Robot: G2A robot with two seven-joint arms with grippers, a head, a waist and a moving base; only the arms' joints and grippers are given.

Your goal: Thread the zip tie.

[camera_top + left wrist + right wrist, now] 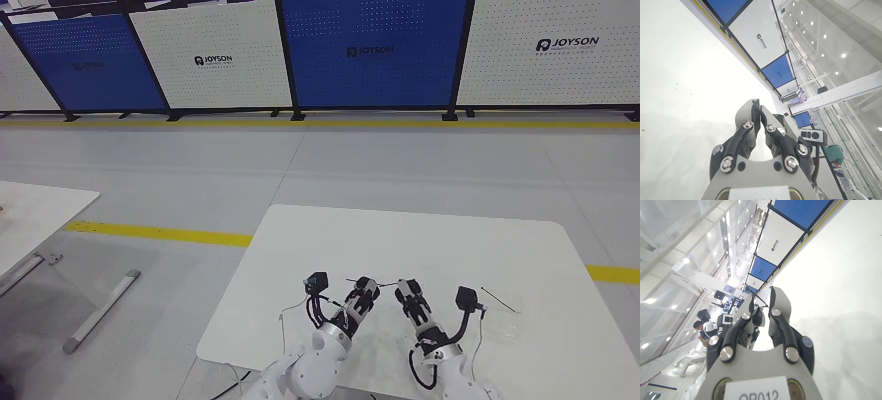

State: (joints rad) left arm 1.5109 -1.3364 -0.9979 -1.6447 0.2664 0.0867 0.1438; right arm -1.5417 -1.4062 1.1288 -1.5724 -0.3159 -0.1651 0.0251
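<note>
White table (pixel 420 240) | 2 zip ties (pixel 352 282) (spare tie (pixel 496 298) aside) | left gripper (pixel 760 107) clenched | right gripper (pixel 762 295) released

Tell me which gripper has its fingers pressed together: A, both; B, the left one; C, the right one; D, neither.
B: the left gripper has its pads meeting in its own wrist view, shut on the zip tie, while the right gripper has its fingers standing apart.
</note>
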